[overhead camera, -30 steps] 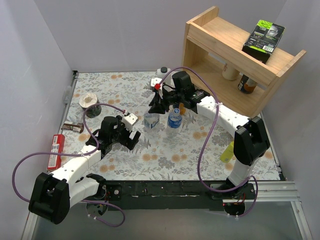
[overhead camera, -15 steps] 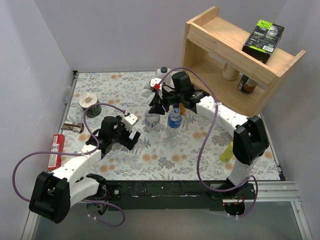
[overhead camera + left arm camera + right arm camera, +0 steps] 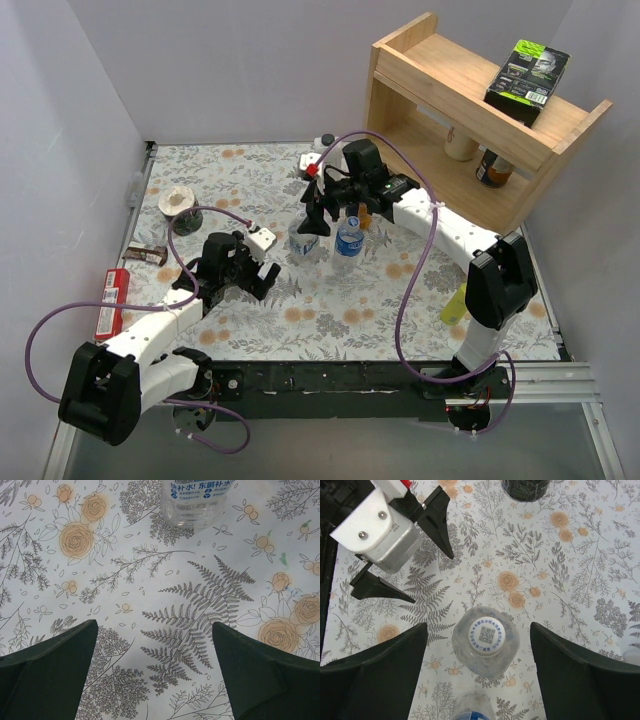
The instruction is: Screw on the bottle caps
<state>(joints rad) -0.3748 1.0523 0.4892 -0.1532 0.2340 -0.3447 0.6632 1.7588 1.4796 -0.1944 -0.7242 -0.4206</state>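
Right wrist, right end effector point(image 3: 477, 630) newly apart above capped bottle point(image 3: 485, 654), left end effector point(image 3: 155, 626) apart

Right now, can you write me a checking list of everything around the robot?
Surface: flowery cloth, flat, no spills seen.
Job's things: clear bottle wearing a whitish cap; blue-capped bottle beside it; orange bottle behind, mostly hidden.
Clutter: yellow squeeze bottle, white square bottle, red packet, snack bar.
Grippers: left gripper open over bare cloth; right gripper open, straddling the clear bottle, not touching it.
Cables: purple cables loop at both sides.
Surroundings: wooden shelf holding a green box, a cup and a jar; plain walls.
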